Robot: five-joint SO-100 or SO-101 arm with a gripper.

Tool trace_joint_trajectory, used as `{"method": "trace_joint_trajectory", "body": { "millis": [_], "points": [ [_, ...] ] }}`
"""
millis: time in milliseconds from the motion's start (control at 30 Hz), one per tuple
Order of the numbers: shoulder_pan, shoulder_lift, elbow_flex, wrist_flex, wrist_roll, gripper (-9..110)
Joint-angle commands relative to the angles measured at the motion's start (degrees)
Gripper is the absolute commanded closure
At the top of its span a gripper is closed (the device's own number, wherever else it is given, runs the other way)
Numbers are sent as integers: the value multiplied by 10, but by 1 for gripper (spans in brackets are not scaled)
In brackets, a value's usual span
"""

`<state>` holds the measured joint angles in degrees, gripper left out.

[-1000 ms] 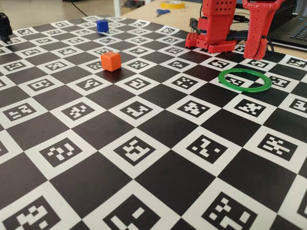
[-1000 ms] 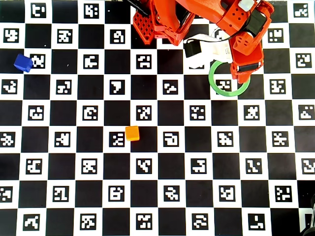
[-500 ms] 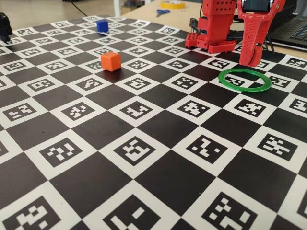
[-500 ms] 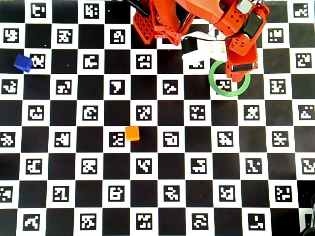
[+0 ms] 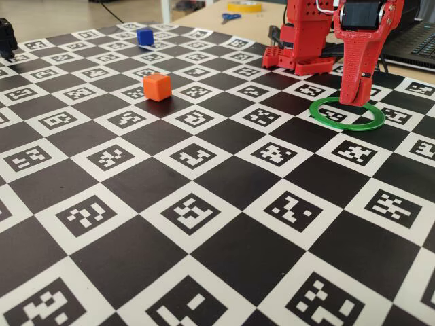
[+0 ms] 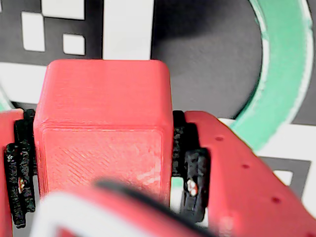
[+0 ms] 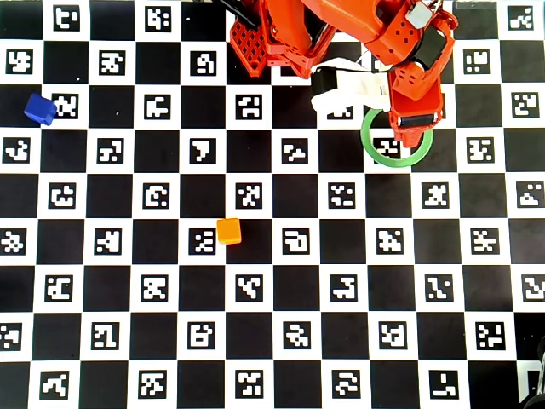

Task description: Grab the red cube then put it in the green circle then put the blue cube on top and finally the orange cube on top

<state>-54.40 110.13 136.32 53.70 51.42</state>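
You are working in what is looking like a robotics lab or maker space: a marker-printed checkerboard mat [image 5: 204, 197] is covering the table, with scissors [image 5: 230, 17], a tape roll [image 5: 245, 7] and a laptop [image 5: 416, 37] sitting behind.

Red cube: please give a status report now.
Tool shut on red cube, over green circle. Not yet released. Blue cube and orange cube wait far off. Nothing in the way.

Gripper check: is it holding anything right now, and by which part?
Yes. The gripper holds the red cube, its fingers pressing two opposite side faces, above the green circle.
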Motion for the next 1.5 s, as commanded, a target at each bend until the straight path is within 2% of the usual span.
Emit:
{"method": "trace_joint_trajectory", "body": {
  "millis": [0, 833, 1100, 1300, 1467],
  "points": [
    [4, -4, -7, -9, -2, 97],
    [2, -45, 0, -22, -1, 96],
    [0, -44, 1, -14, 11, 85],
    [-4, -40, 1, -11, 18, 69],
    [-4, -38, 1, -9, 20, 63]
  ]
}}
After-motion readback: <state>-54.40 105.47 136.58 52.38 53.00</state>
